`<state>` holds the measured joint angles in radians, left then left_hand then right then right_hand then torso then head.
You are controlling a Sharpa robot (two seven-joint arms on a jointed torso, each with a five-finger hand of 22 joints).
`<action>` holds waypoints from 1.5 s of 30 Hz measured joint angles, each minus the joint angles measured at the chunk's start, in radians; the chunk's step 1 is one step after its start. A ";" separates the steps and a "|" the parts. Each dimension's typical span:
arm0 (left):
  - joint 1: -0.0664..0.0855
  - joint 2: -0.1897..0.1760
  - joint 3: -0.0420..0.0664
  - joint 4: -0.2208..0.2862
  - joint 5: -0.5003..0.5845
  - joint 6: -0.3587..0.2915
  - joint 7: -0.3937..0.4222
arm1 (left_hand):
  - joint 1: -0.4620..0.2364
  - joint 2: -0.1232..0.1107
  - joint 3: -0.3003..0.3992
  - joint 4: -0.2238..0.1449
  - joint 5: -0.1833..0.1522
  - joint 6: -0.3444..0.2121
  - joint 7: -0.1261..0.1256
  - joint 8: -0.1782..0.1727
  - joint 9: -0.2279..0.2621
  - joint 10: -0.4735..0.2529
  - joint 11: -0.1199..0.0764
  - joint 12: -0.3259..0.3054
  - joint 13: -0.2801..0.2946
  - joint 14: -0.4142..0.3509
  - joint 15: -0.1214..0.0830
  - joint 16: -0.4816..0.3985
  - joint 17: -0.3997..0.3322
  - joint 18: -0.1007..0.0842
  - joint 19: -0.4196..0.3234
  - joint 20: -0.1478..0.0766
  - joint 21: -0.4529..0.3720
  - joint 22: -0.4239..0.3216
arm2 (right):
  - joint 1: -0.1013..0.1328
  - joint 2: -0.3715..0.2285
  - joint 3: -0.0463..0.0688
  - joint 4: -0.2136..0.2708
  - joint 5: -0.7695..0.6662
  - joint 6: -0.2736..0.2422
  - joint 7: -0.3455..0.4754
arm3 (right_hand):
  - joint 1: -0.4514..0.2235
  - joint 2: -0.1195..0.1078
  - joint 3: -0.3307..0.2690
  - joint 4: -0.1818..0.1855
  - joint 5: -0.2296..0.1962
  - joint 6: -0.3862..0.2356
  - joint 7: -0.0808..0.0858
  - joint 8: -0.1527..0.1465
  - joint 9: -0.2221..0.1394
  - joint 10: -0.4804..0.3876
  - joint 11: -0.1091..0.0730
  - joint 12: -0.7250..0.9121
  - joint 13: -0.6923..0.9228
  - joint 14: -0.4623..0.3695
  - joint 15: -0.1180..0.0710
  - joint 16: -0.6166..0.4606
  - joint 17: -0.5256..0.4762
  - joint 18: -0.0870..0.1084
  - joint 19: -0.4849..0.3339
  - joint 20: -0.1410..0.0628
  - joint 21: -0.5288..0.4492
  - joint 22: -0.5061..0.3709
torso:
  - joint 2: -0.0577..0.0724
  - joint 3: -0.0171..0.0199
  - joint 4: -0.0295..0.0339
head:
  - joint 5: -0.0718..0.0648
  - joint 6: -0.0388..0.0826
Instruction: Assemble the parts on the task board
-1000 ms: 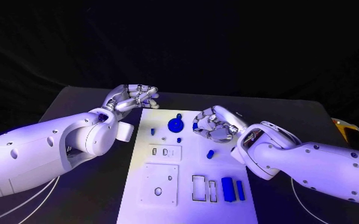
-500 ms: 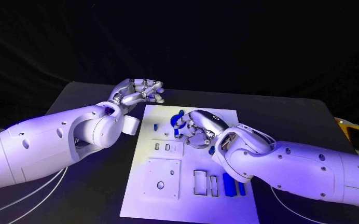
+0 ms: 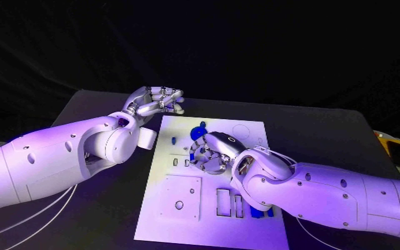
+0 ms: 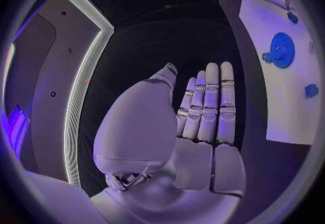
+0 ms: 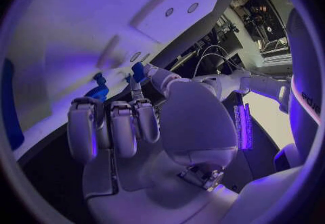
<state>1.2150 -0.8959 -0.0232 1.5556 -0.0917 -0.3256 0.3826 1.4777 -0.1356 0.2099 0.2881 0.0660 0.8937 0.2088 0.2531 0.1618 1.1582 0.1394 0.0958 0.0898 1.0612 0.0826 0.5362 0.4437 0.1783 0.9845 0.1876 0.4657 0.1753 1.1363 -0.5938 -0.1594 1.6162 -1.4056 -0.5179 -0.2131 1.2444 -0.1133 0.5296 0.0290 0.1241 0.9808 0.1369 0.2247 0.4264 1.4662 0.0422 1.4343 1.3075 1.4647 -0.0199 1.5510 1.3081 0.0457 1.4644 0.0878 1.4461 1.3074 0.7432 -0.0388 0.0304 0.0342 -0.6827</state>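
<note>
A small blue part is being pinched at the fingertips of the right hand, just beside the blue gear; the left hand, fingers pressed together, is being kept well apart off the task board.

No fully legible text, label, brand, number or sign found in any view. White rectangular task board seen with cut-outs and holes only, no markings readable. Small blue plastic parts unmarked. White arm shells unmarked as seen from head camera; faint dark lettering noted at far edge of right wrist view, only partly legible.
</note>
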 measured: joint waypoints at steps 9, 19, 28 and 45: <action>0.000 0.000 0.000 0.000 0.000 0.002 -0.001 | 0.000 0.000 0.000 0.000 0.000 0.000 0.000 0.000 0.000 0.000 0.000 0.000 0.000 0.000 0.000 0.000 0.000 0.000 0.000 0.000 0.000 0.000 | -0.012 0.006 -0.002 -0.015 -0.021 0.026 -0.017 | -0.007 -0.007 0.000 0.000 0.000 0.000 0.000 0.012 0.000 0.000 0.000 0.000 0.000 0.000 0.000 0.000 0.000 0.000 0.000 0.000 0.000 0.000 | 0.001 0.0004 -0.0005 | 0.005 -0.006; 0.000 -0.001 0.000 0.000 0.000 0.002 -0.002 | 0.000 0.000 0.000 0.000 0.000 0.000 0.000 0.000 0.000 0.000 0.000 0.000 0.000 0.000 0.000 0.000 0.000 0.000 0.000 0.000 0.000 0.000 | -0.014 0.008 0.000 -0.016 -0.037 0.033 -0.020 | -0.009 -0.010 -0.003 0.002 0.000 -0.002 -0.002 0.016 0.002 0.000 0.000 0.000 0.000 0.000 0.000 0.000 0.000 0.000 0.000 0.000 0.000 0.000 | 0.001 0.0004 -0.0007 | 0.007 -0.012; 0.000 -0.002 0.000 0.000 0.000 0.003 -0.003 | 0.000 0.000 0.000 0.000 0.000 0.000 0.000 0.000 0.000 0.000 0.000 0.000 0.000 0.000 0.000 0.000 0.000 0.000 0.000 0.000 0.000 0.000 | -0.015 0.012 0.000 -0.023 -0.046 0.035 -0.021 | -0.021 -0.021 -0.008 0.006 0.000 -0.001 -0.002 0.017 0.021 0.000 0.000 0.000 0.000 0.000 0.000 0.000 0.000 0.000 -0.001 -0.001 -0.005 0.001 | 0.000 0.0000 -0.0012 | 0.009 -0.013; 0.000 -0.003 0.000 0.000 0.000 0.005 -0.005 | 0.000 0.000 0.000 0.000 0.000 0.000 0.000 0.000 0.000 0.000 0.000 0.000 0.000 0.000 0.000 0.000 0.001 0.000 0.000 0.000 0.000 0.000 | -0.019 0.014 -0.003 -0.027 -0.054 0.043 -0.036 | -0.054 -0.054 -0.025 0.023 -0.037 -0.023 0.002 0.007 0.010 -0.011 0.011 -0.013 0.001 0.000 0.000 0.000 0.000 0.000 -0.008 0.000 -0.013 0.000 | 0.000 -0.0001 -0.0012 | 0.008 -0.010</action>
<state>1.2150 -0.8990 -0.0234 1.5553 -0.0917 -0.3210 0.3777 1.4778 -0.1356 0.2098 0.2881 0.0660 0.8937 0.2088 0.2531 0.1618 1.1582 0.1394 0.0958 0.0898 1.0612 0.0826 0.5362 0.4449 0.1783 0.9845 0.1876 0.4657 0.1749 1.1173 -0.5795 -0.1621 1.5889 -1.4593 -0.4745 -0.2491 1.1908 -0.1673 0.5045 0.0517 0.0871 0.9581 0.1385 0.2312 0.4365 1.4551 0.0532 1.4212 1.3081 1.4647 -0.0198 1.5510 1.3077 0.0459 1.4568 0.0879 1.4326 1.3078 0.7432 -0.0389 0.0292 0.0423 -0.6924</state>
